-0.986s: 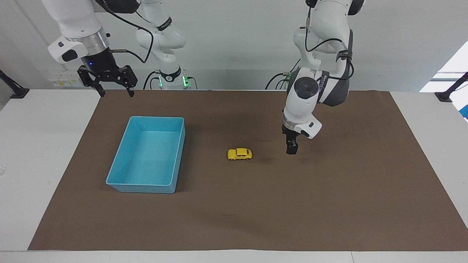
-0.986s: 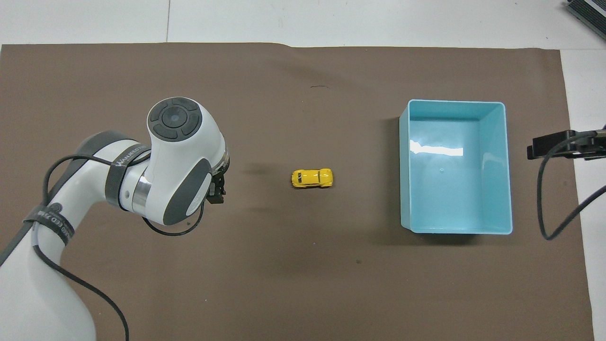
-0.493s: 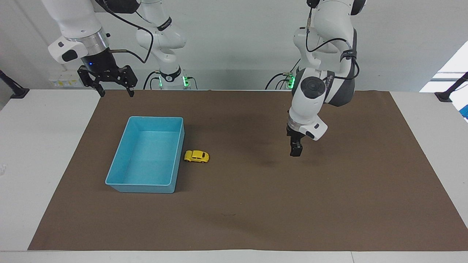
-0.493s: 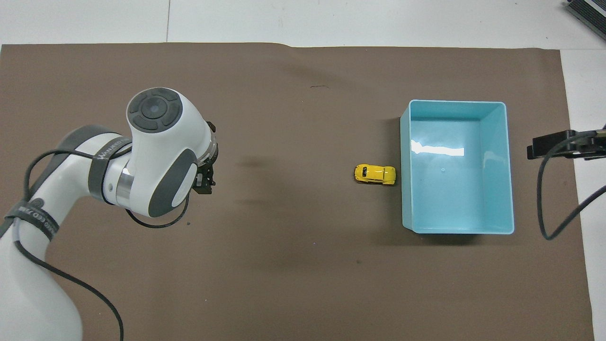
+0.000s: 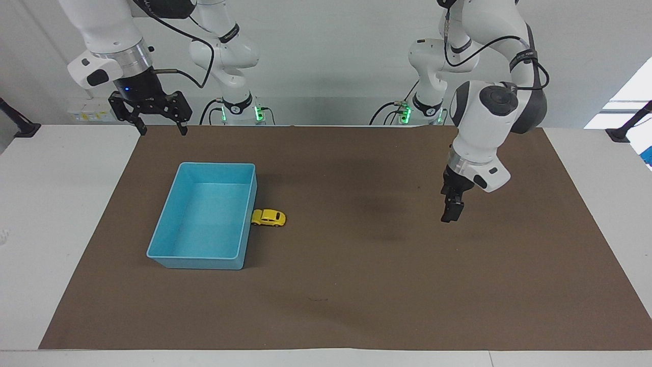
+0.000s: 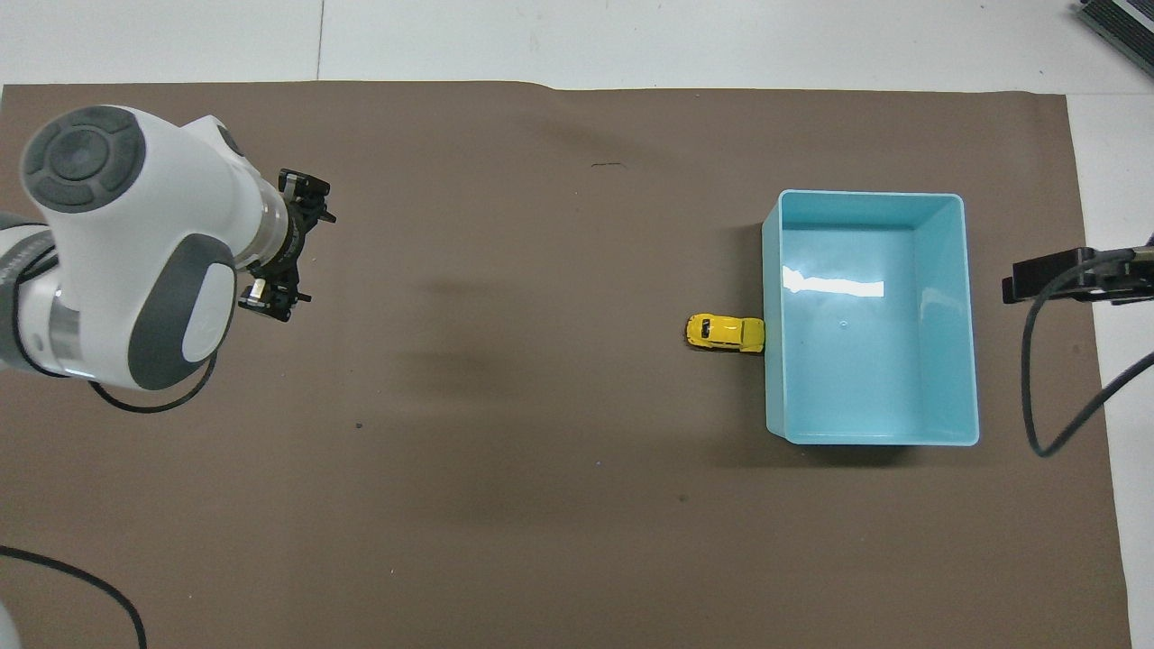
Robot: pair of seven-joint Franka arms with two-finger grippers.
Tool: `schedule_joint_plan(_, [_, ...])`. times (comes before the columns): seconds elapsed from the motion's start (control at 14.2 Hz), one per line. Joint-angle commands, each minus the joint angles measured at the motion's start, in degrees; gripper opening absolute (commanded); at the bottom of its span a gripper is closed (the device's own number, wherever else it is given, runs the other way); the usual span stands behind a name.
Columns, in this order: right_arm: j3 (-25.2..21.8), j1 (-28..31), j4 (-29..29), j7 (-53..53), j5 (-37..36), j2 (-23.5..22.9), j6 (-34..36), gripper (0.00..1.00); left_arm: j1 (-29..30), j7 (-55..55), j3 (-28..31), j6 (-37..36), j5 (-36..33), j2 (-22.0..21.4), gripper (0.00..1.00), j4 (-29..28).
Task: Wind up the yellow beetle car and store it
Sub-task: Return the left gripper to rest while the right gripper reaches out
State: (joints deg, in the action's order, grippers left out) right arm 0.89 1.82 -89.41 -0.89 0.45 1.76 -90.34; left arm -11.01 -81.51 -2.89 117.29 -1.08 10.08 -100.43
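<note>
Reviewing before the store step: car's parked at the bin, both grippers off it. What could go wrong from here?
1. The yellow beetle car sits against the blue bin wall, outside it; a finger may lack room on that side and shove the bin.
2. If any spring wind remains, a nudge could send it rolling off.
3. The left gripper is over bare mat; the right gripper waits raised, both open.

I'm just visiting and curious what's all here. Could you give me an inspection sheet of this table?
Surface: brown mat on a white table.
Job's things: yellow car on the mat, against the outside of the blue bin; the bin holds nothing.
Clutter: nothing seen.
Grippers: left gripper open, over bare mat; right gripper open, waits over the mat's edge.
Cables: black cables along both arms.
Surroundings: white wall.
</note>
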Motion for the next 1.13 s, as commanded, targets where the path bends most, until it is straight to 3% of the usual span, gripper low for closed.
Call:
schedule_joint_plan(0.0, [-0.1,0.11,-0.15,1.66,0.26,0.88,2.62,1.0,2.83,12.3,-0.45,-0.31,1.17,-2.6,1.0,-1.17])
schedule_joint_plan(0.21, [0.78,-0.68,-0.15,9.9,0.08,1.05,3.51,1.0,4.41,25.91,-0.36,-0.57,1.08,-3.3,1.0,-1.0])
schedule_joint_plan(0.35, [0.87,-1.12,-0.23,18.07,-0.01,1.14,2.9,1.0,6.35,40.91,-0.36,-1.27,1.08,-4.27,1.0,-1.09])
schedule_joint_plan(0.7, [2.8,-1.12,-0.32,37.59,-0.8,1.14,2.28,1.0,9.6,68.37,-0.36,-8.73,1.08,-8.14,1.0,-0.74])
schedule_joint_plan(1.06, [3.42,-2.35,-0.59,48.51,-0.89,1.32,1.31,1.0,10.04,77.73,-0.36,-20.16,1.0,-9.81,1.0,5.06])
